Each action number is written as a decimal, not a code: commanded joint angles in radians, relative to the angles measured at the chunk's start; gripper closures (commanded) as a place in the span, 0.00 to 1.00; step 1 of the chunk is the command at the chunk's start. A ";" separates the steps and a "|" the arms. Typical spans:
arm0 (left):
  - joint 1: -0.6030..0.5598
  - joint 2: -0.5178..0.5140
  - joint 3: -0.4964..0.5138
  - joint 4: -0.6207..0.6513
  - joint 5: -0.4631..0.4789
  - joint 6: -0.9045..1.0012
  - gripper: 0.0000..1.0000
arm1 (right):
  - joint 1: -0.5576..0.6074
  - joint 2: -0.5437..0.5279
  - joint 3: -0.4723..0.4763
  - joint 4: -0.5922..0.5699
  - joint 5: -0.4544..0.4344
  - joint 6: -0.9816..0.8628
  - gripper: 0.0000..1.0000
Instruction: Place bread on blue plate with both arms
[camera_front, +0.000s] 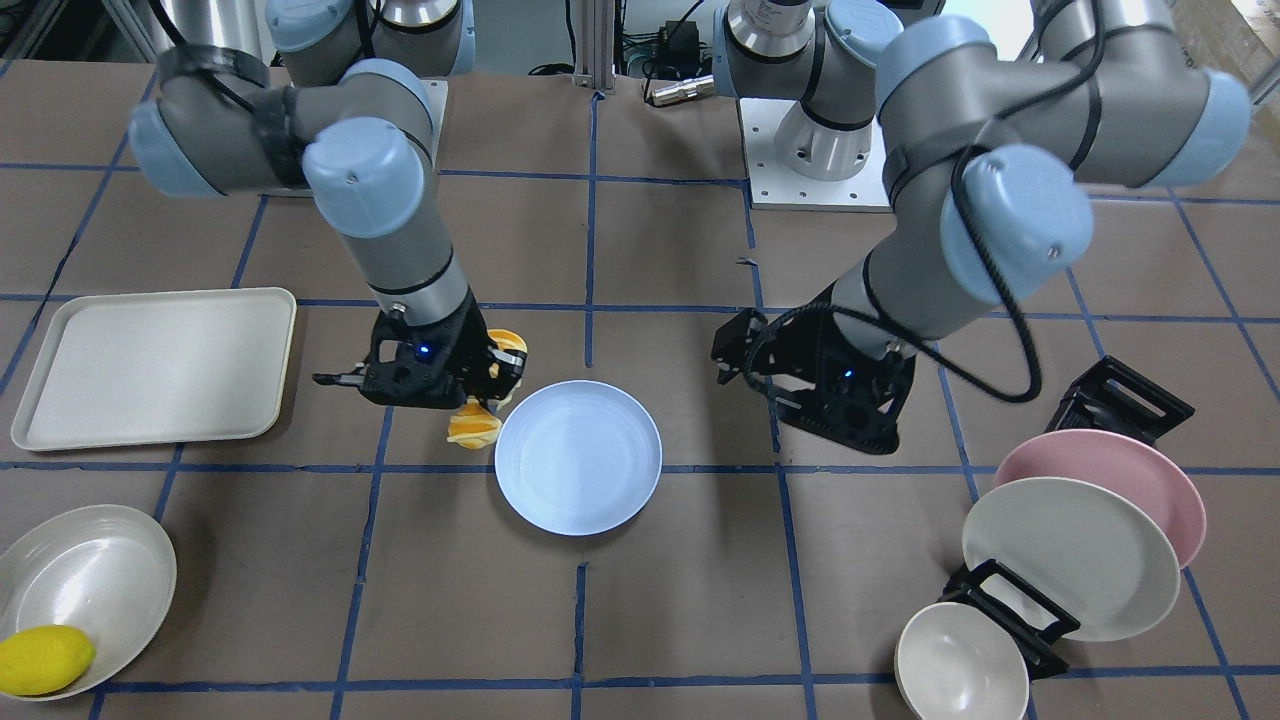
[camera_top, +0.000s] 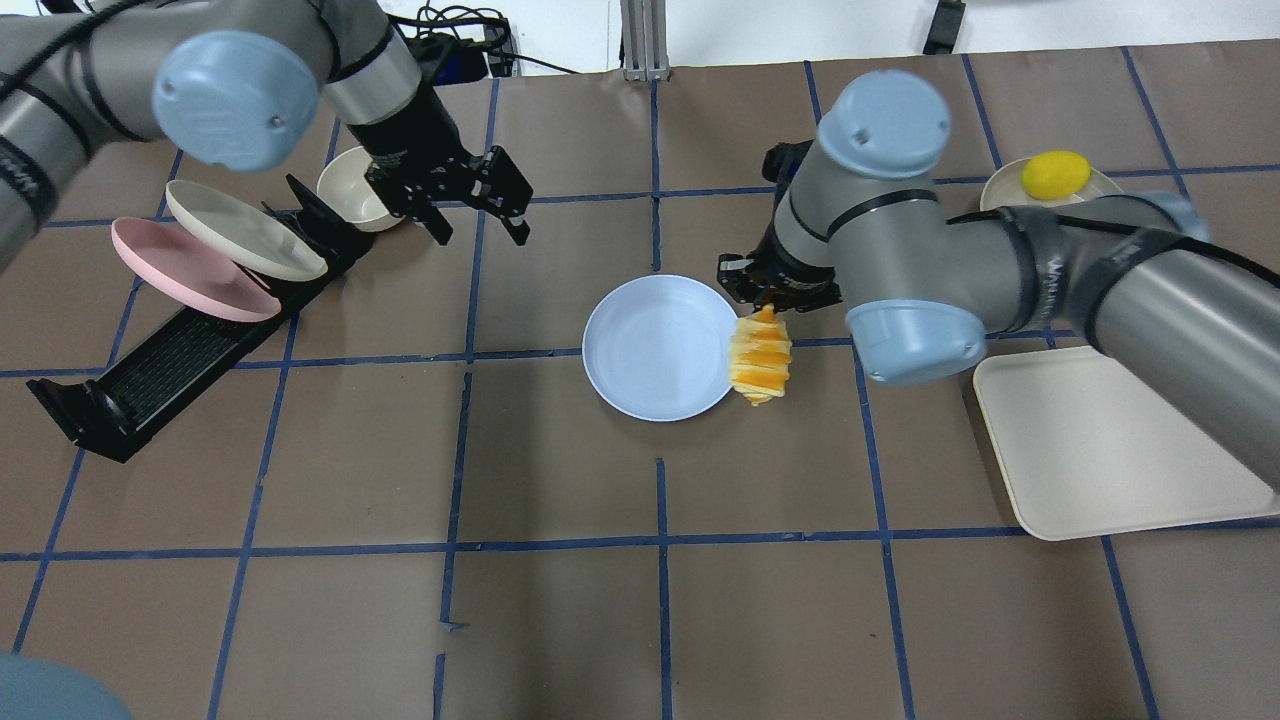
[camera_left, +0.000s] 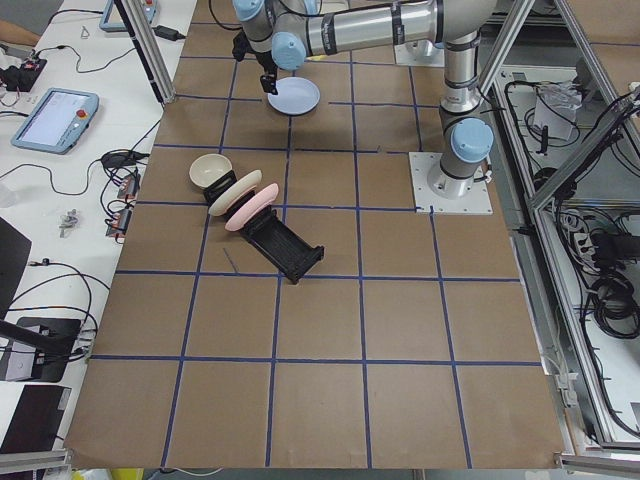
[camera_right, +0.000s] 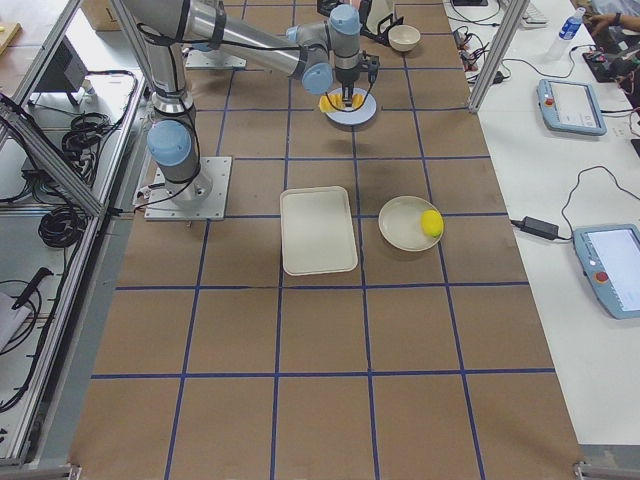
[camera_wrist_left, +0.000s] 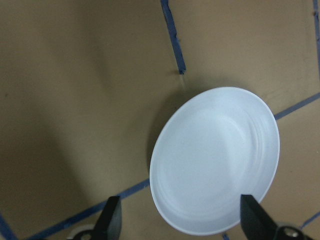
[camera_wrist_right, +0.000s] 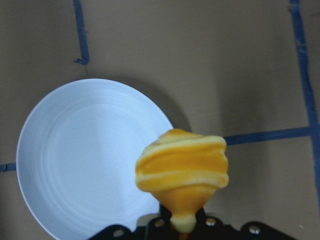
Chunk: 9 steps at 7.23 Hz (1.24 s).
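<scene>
The bread (camera_top: 760, 355), an orange and cream twisted loaf, hangs in my right gripper (camera_top: 770, 308), which is shut on its narrow end. It sits just beside the blue plate (camera_top: 655, 350), over the plate's right rim in the overhead view. In the right wrist view the bread (camera_wrist_right: 182, 170) points at the camera, with the plate (camera_wrist_right: 85, 160) to its left. In the front view the bread (camera_front: 474, 427) shows below the right gripper (camera_front: 488, 385). My left gripper (camera_top: 470, 212) is open and empty, above the table left of the plate; its fingers (camera_wrist_left: 111, 222) frame the plate (camera_wrist_left: 215, 160).
A black dish rack (camera_top: 170, 370) at the left holds a pink plate (camera_top: 185, 270) and a cream plate (camera_top: 240, 232), with a small bowl (camera_top: 345, 190) beside it. A cream tray (camera_top: 1110, 450) lies at the right. A lemon (camera_top: 1055, 175) sits in a bowl behind it.
</scene>
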 joint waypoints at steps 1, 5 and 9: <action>0.003 0.083 0.004 -0.066 0.246 -0.029 0.00 | 0.062 0.154 -0.084 -0.072 -0.005 0.083 0.94; -0.005 0.109 0.003 -0.022 0.254 -0.213 0.00 | 0.094 0.219 -0.103 -0.094 -0.012 0.081 0.87; -0.001 0.114 0.004 -0.032 0.176 -0.168 0.00 | 0.094 0.215 -0.103 -0.086 0.013 0.151 0.00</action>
